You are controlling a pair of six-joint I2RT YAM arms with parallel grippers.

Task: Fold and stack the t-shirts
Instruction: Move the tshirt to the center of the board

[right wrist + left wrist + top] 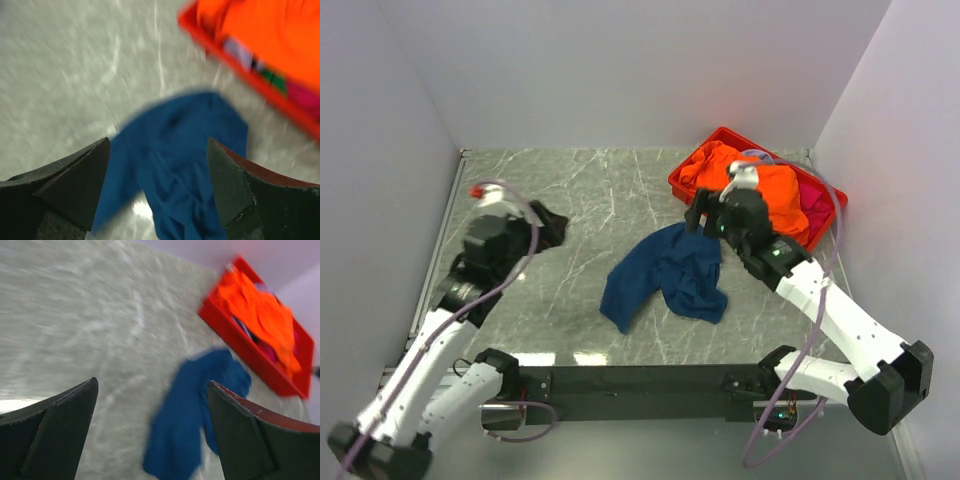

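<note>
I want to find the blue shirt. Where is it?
In the top view, the blue t-shirt lies crumpled on the table right of middle, beside the red crate holding the orange t-shirt.

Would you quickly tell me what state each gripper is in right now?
Left gripper: open, holding nothing.
Right gripper: open, holding nothing, over the crumpled blue t-shirt.
</note>
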